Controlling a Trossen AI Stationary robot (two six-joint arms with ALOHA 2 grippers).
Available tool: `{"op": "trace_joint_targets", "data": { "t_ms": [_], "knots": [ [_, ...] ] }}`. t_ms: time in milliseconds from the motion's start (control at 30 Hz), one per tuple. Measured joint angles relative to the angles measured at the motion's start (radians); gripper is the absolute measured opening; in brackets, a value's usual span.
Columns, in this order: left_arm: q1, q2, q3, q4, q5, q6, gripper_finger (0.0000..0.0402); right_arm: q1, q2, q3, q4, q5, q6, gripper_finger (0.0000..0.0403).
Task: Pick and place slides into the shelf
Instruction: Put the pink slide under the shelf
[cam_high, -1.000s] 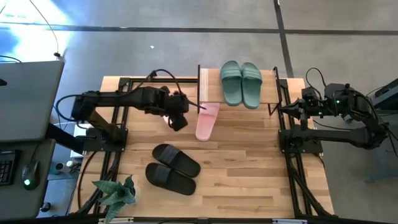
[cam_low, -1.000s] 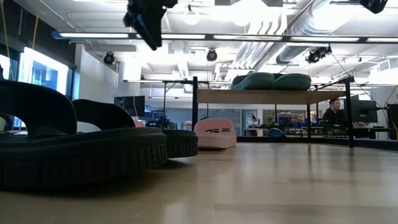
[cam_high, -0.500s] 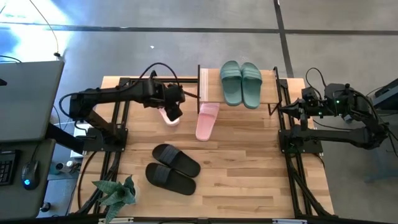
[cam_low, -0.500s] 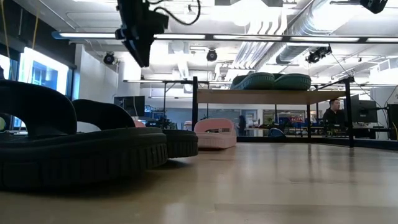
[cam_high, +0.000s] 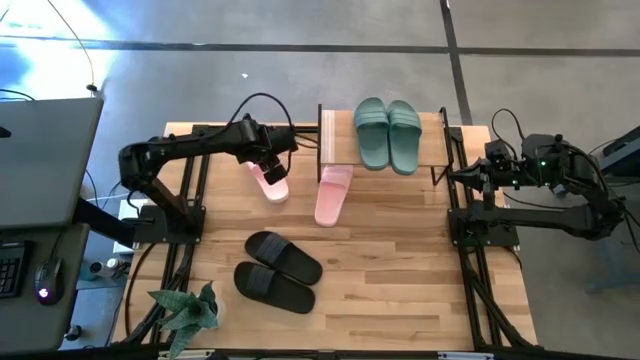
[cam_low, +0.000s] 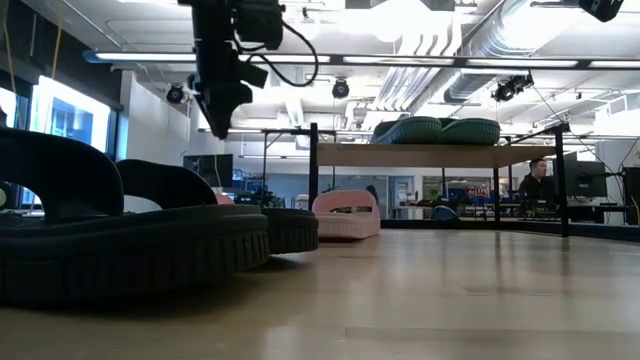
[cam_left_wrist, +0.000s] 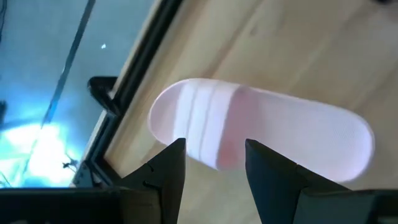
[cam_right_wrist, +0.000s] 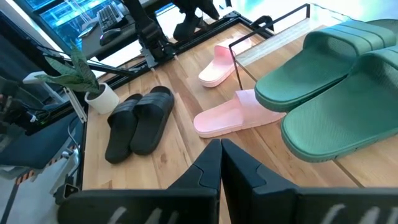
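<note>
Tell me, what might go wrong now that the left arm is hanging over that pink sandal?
The left gripper hangs open above the loose pink slide, which lies close to the table's black frame rail; coming down off-centre, a finger might push the slide toward that rail instead of gripping it. The green slides already fill much of the shelf top, so placing there could knock them. The other pink slide lies partly under the shelf, possibly blocking the lower level.

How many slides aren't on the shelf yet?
4. Two black slides lie side by side on the table's near part. One pink slide sticks out from under the shelf; the other lies below the left end effector.
</note>
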Motion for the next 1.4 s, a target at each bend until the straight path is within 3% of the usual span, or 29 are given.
{"op": "trace_joint_targets", "data": {
  "t_ms": [233, 533, 1033, 1300, 1400],
  "knots": [
    [0.0, 0.068, -0.012, -0.007, 0.044, 0.012, 0.015, 0.0, 0.0, 0.0, 0.0, 0.0, 0.0, 0.0002],
    [-0.008, 0.172, -0.012, -0.055, -0.068, -0.045, 0.015, 0.0, 0.0, 0.0, 0.0, 0.0, 0.0, 0.0002],
    [-0.014, 0.243, -0.014, -0.073, -0.107, -0.043, 0.015, 0.0, 0.0, 0.0, 0.0, 0.0, 0.0, 0.0002],
    [-0.014, 0.184, -0.251, 0.078, -0.119, -0.073, 0.015, 0.0, 0.0, 0.0, 0.0, 0.0, 0.0, 0.0002],
    [-0.022, 0.172, -0.287, 0.118, -0.13, -0.089, 0.015, 0.0, 0.0, 0.0, 0.0, 0.0, 0.0, 0.0002]
  ]
}}
